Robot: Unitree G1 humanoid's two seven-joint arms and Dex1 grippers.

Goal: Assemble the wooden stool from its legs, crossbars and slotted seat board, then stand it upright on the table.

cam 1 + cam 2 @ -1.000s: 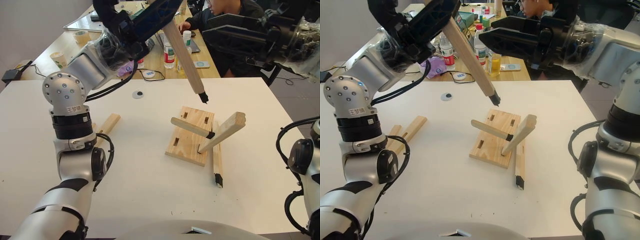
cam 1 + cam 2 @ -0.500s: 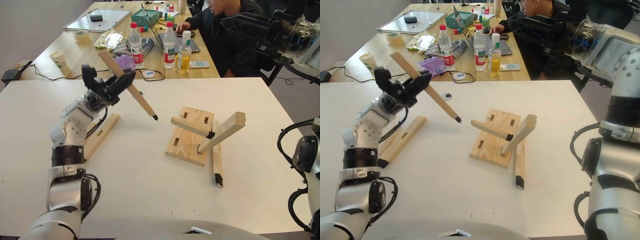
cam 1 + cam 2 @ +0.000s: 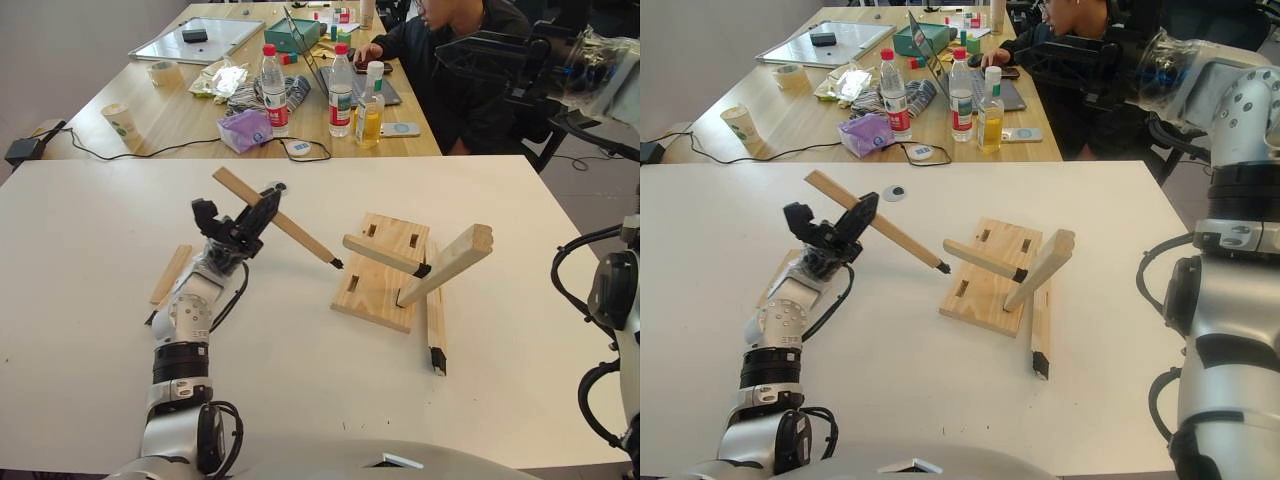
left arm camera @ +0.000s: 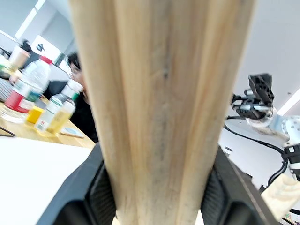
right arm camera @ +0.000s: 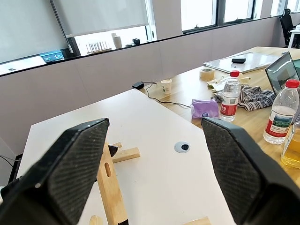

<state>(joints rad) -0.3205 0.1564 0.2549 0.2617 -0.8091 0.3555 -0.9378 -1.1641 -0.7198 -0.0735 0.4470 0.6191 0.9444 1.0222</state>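
Note:
My left gripper (image 3: 249, 217) is shut on a wooden leg (image 3: 292, 233), low over the white table (image 3: 90, 230). The leg slants down to the right, and its dark tip sits just left of the slotted seat board (image 3: 374, 287). The board lies flat. On it a tilted leg (image 3: 452, 260) rises from a slot, joined to a crossbar (image 3: 380, 254). Another leg (image 3: 436, 336) lies along the board's right edge. My right gripper (image 5: 154, 123) is open, held high at the far right (image 3: 482, 52). In the left wrist view the held leg (image 4: 159, 108) sits between the fingers (image 4: 101, 192).
A loose wooden piece (image 3: 170, 274) lies on the table beside my left arm. A small round disc (image 3: 894, 193) sits near the far edge. Behind stands a wooden desk (image 3: 160, 110) with bottles (image 3: 339, 98), a purple box (image 3: 246, 130) and cables.
My left arm has come down from high above the seat board to low over the table, left of the board, still holding the leg. The right gripper stays raised and open.

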